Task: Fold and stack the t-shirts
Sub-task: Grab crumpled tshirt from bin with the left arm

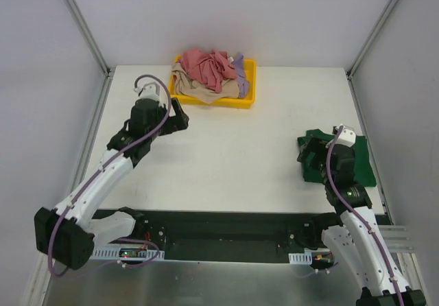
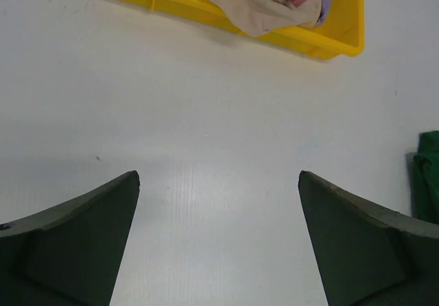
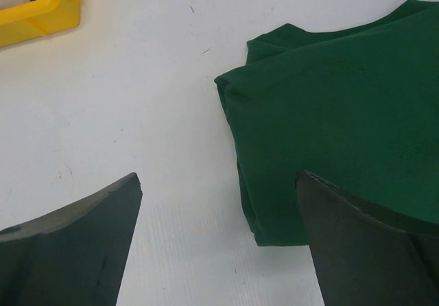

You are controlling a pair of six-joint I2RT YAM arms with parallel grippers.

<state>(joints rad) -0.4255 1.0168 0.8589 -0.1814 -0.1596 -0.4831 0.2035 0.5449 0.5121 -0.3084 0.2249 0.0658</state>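
A folded dark green t-shirt (image 1: 363,165) (image 3: 343,127) lies flat at the table's right side. My right gripper (image 1: 310,156) (image 3: 218,175) hangs open over its left edge, nothing between the fingers. A rose-red t-shirt (image 1: 206,66) tops a crumpled heap in the yellow tray (image 1: 248,93), with a beige t-shirt (image 1: 186,83) (image 2: 247,4) under it and a lavender t-shirt (image 1: 240,62) at the right. My left gripper (image 1: 180,119) (image 2: 218,175) is open and empty above bare table, just in front of the tray's left end.
The yellow tray (image 2: 336,42) (image 3: 41,18) stands at the back middle of the white table (image 1: 233,162). Metal frame posts rise at the back corners. A black base strip with wiring runs along the near edge.
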